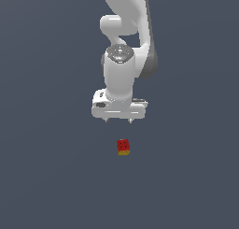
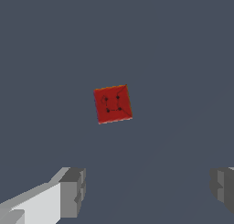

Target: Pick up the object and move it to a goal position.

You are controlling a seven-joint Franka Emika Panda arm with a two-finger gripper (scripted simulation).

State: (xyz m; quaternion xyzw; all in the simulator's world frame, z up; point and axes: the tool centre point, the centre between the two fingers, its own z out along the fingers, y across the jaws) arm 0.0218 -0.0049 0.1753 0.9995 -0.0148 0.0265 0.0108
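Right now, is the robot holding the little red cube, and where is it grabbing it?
No, nothing is held. The gripper is open, its fingers spread wide, and the cube lies apart from them on the floor.

No text, label, brand or numeral can be read in either view. The only sign-like marking is found on the red top face of the tiny multicoloured cube (image 2: 113,104), where four small dark dots are set in a rough square, joined by thin dark lines; this is seen in the wrist view. In the exterior view the same dots are made out on the red face (image 1: 123,145), small but clear enough to be counted.
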